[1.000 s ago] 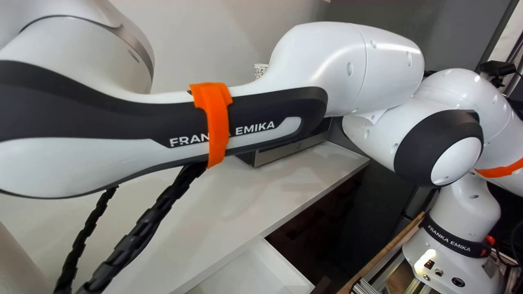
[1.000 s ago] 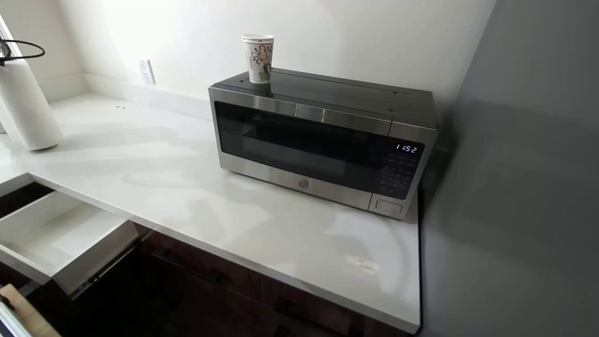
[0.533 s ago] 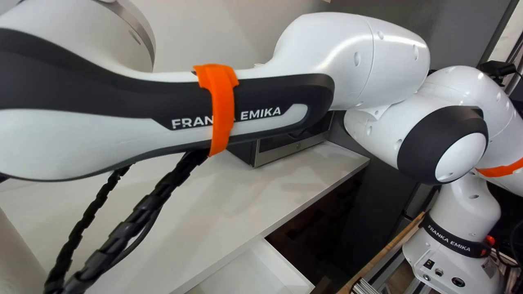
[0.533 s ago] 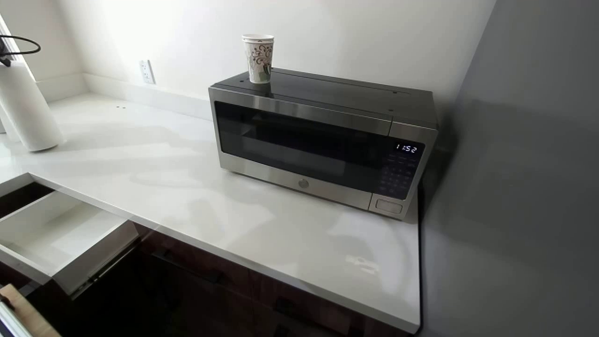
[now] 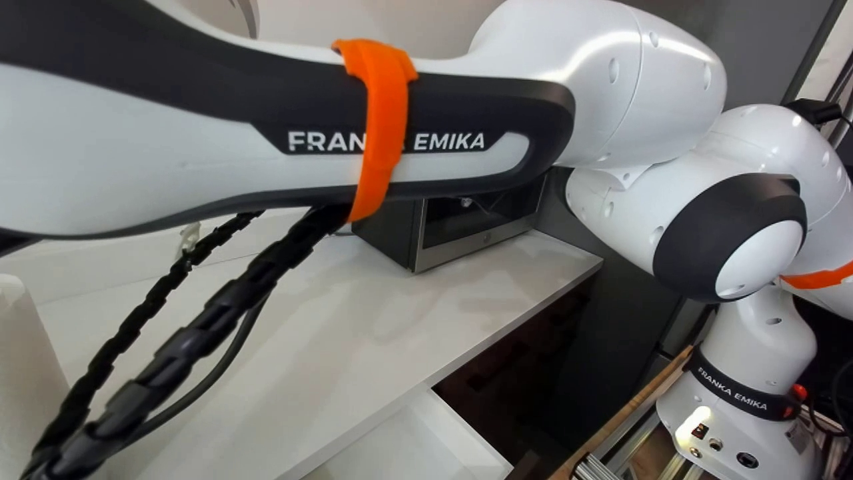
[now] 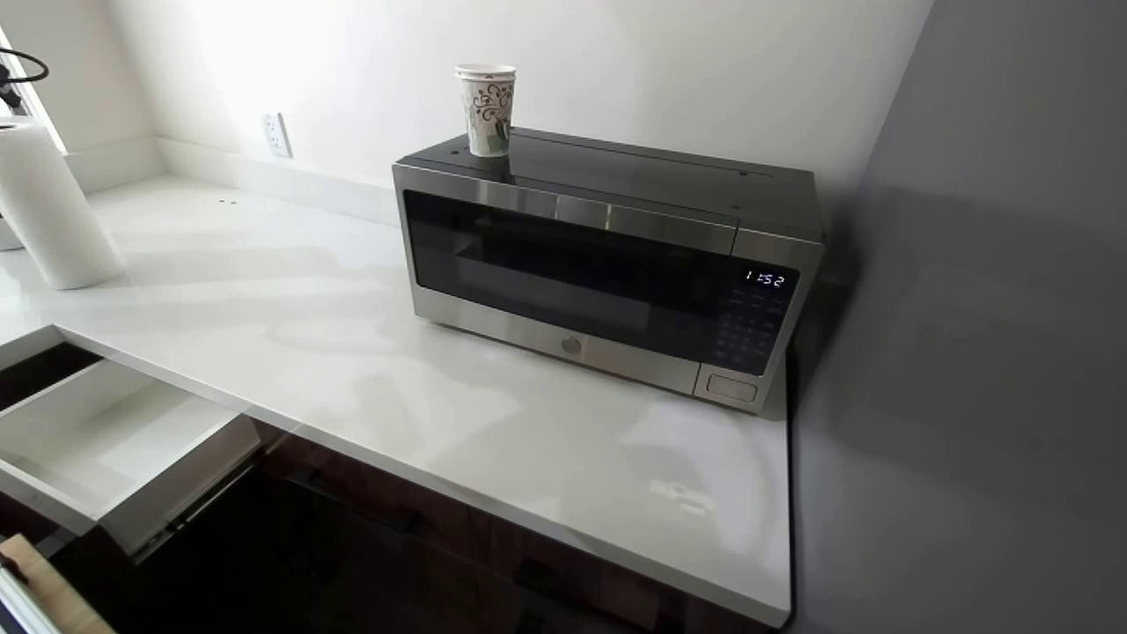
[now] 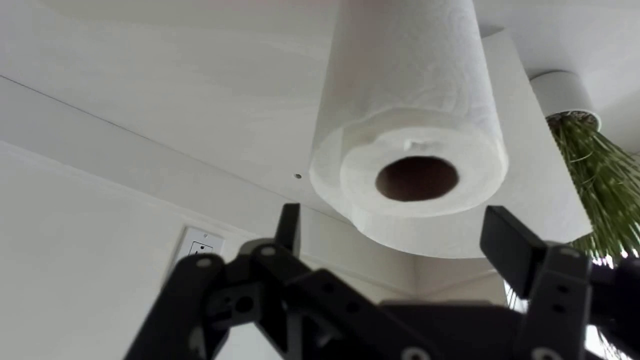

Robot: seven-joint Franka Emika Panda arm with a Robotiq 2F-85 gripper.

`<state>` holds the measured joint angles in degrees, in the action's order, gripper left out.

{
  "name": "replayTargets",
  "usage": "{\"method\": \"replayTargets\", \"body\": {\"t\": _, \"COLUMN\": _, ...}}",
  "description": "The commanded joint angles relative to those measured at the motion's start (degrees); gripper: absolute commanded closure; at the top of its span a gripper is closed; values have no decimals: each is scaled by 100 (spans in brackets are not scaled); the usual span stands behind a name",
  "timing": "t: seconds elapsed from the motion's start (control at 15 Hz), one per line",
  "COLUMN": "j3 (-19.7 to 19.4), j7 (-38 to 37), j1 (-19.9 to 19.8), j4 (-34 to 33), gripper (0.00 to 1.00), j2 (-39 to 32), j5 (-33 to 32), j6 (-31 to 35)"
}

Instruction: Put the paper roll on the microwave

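Jaws spread wide, the gripper (image 7: 397, 232) hovers close by the top of the paper roll (image 7: 407, 70), which stands near the front edge of the tabletop (image 6: 264, 291), the microwave (image 6: 572, 264) well apart at a back corner!

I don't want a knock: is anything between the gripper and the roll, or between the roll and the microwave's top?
Nothing visible stands between the open gripper and the roll. On the microwave, though, a cup stands at the end nearer the roll, so it could obstruct placing.
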<state>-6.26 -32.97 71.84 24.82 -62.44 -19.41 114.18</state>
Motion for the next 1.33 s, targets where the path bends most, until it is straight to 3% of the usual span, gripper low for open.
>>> {"method": "replayTargets", "body": {"t": 0.0, "j3": -216, "j7": -334, "j1": 48, "j4": 0, "gripper": 0, "j2": -1, "j5": 119, "j6": -239}}
{"method": "replayTargets", "body": {"t": 0.67, "j3": -232, "j7": -816, "j1": -85, "j4": 106, "gripper": 0, "j2": -113, "j5": 247, "j6": -408}}
{"method": "replayTargets", "body": {"t": 0.8, "j3": -223, "j7": -861, "j1": -81, "j4": 38, "gripper": 5, "j2": -150, "j5": 267, "j6": -472}}
{"method": "replayTargets", "body": {"t": 0.93, "j3": -211, "j7": -890, "j1": -76, "j4": 52, "gripper": 29, "j2": -135, "j5": 285, "j6": -529}}
{"method": "replayTargets", "body": {"t": 1.27, "j3": -120, "j7": -865, "j1": -114, "j4": 52, "gripper": 68, "j2": -160, "j5": 433, "j6": -606}}
